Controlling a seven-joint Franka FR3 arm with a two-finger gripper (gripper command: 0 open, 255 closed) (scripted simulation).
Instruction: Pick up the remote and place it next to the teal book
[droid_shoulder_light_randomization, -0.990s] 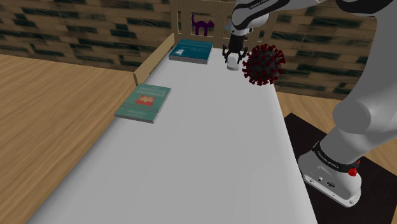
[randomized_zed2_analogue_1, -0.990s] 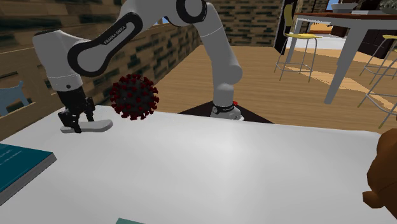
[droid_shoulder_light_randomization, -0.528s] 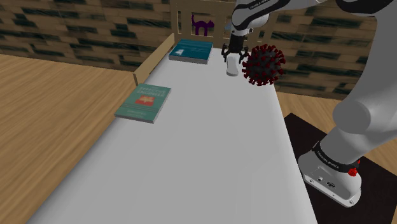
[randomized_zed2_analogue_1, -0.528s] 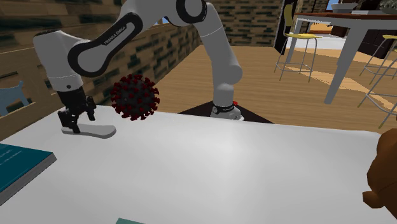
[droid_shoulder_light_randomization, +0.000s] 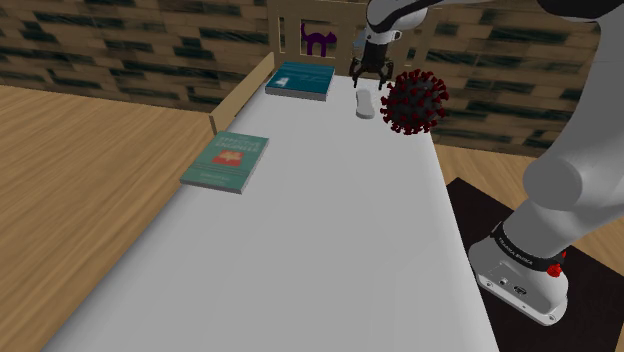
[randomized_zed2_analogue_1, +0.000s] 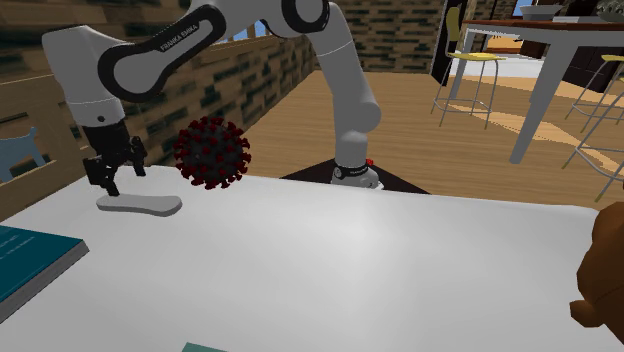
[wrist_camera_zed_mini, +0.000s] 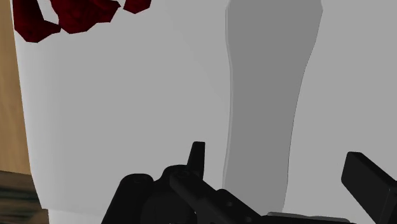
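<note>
On the smooth, flat white mattress (droid_shoulder_light_randomization: 330, 230) lies a thin rectangular teal book (droid_shoulder_light_randomization: 301, 79), with a dark red spiky ball (droid_shoulder_light_randomization: 414, 102) nearby. Between them the slim, pale grey, round-ended remote (randomized_zed2_analogue_1: 140, 205) lies flat. My black gripper (randomized_zed2_analogue_1: 108, 178) hangs just above one end, fingers spread apart, holding nothing.

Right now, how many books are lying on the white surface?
2. One flat teal book lies at the far end of the white surface, near the pale grey remote; the other teal book lies along the surface's edge at the shoulder view's left. None appears hidden.
</note>
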